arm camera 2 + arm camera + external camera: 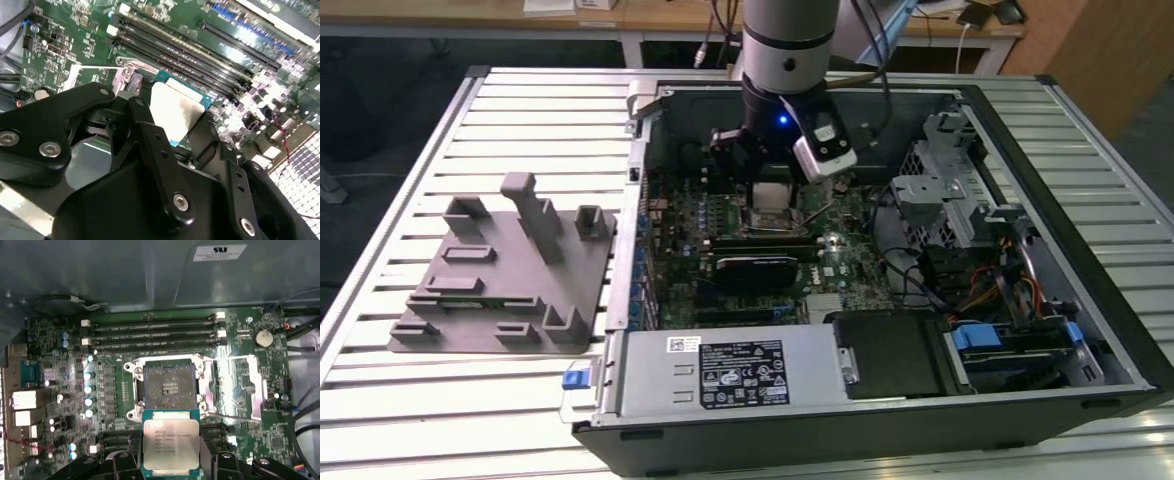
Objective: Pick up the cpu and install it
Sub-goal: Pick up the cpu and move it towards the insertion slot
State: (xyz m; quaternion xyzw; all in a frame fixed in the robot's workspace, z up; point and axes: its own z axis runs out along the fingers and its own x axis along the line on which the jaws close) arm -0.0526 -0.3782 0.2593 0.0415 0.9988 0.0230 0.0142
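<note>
One arm (787,50), a thick grey tube, comes straight down into a black computer case (854,440) that lies open on its side on a table (454,420) of ribbed metal slats. The gripper (767,175) hangs low over the green motherboard (847,235). In both wrist views its two black fingers (207,457) pinch the cpu (171,447) by opposite edges. The cpu is a flat square with a brushed silver lid and a thin green rim, and it carries a few lines of fine dark print on its top. It is held with its flat side towards the board, just beside the open socket (170,385) and overlapping that socket's near edge in the first wrist view; I cannot tell whether it touches anything below. The socket is a dark square bed with a paler patch in its middle, ringed by a shiny steel frame whose flap (235,385) is folded out to one side. In the second wrist view the cpu (172,112) shows bright and blank between the matt black, bolted linkages of the gripper (172,115). Four long black memory slots (155,335) run beyond the socket, and a round coin battery (263,338) sits near their end. A white printed sticker (220,252) is on the grey case wall, and a larger label (744,378) is on the metal power box. A grey plastic block (507,290) with upright posts rests on the table at the exterior view's left, well apart from the gripper.
</note>
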